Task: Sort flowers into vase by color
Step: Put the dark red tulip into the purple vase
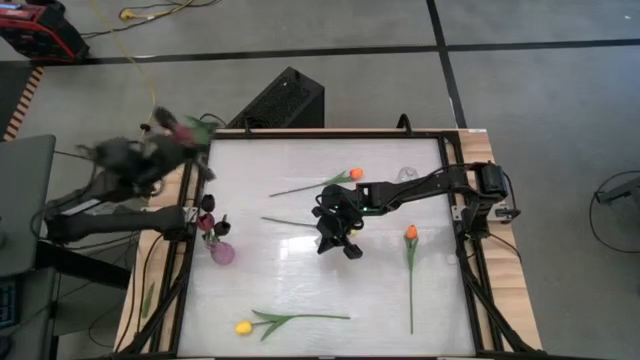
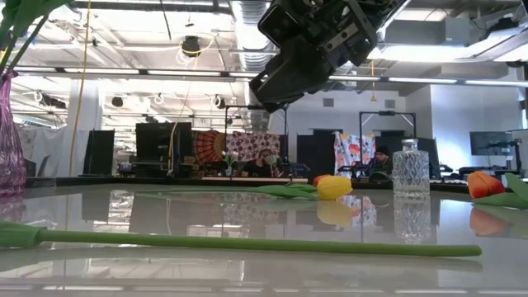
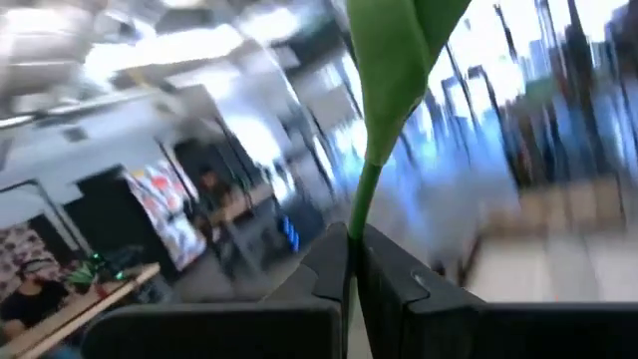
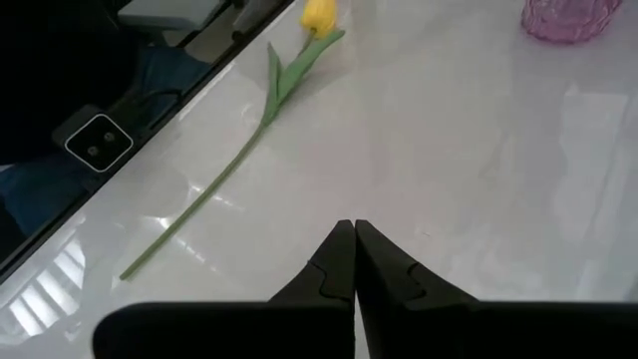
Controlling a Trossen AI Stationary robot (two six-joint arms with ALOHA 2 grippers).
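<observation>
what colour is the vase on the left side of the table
Translucent pink-purple vase, best seen in the right wrist view.

From my remote station I see a pink glass vase (image 1: 222,253) standing at the left edge of the white desk (image 1: 300,290), with dark maroon tulips (image 1: 207,222) upright in it. A pink tulip (image 1: 186,130) is held above the desk's left edge, beyond the vase, its green stem (image 3: 364,199) clamped between the left gripper's (image 3: 354,261) closed fingers. A yellow tulip (image 1: 243,327) lies flat just in front of the vase, stem pointing right. Two orange tulips lie to the vase's right: one (image 1: 355,174) toward the far side beside a clear glass vase (image 1: 406,176), the other (image 1: 410,232) well apart from the pink vase, stem running toward the near edge.
</observation>
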